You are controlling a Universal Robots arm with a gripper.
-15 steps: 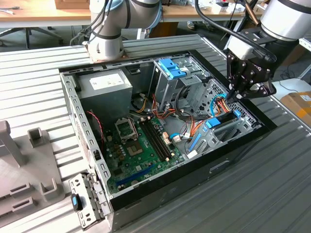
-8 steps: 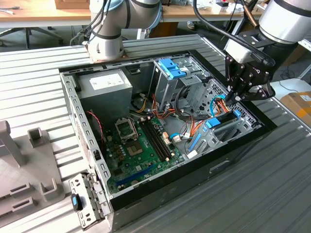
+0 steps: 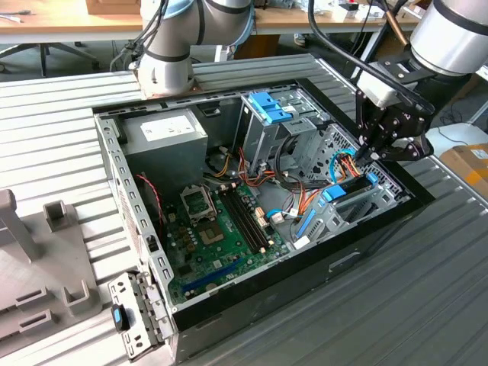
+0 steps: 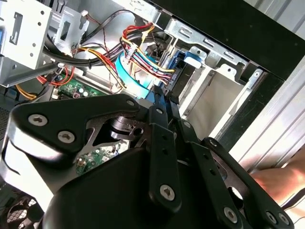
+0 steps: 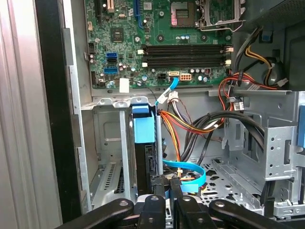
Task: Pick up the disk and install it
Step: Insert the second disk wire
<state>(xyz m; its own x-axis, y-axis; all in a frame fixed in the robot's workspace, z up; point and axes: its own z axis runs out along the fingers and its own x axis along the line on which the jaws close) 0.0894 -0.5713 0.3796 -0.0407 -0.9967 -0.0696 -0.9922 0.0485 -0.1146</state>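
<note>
— Where's the disk [image 3: 352, 188]?
— Standing on edge in the grey drive bay by the case's front wall, on the exterior view's right.
— Its look?
— Black, with bright blue rail and tabs at its ends.

A ribbed grey metal surface [image 3: 427, 290] spreads underfoot of everything; behind it runs a wooden desk [image 3: 69, 21], with a cardboard box [image 3: 467, 162] at the exterior view's right.

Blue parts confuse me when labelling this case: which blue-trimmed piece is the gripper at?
The disk, standing on edge in the bay by the case's front wall, with the gripper at its end. The blue latch sits atop the tall grey cage, away from it.
</note>
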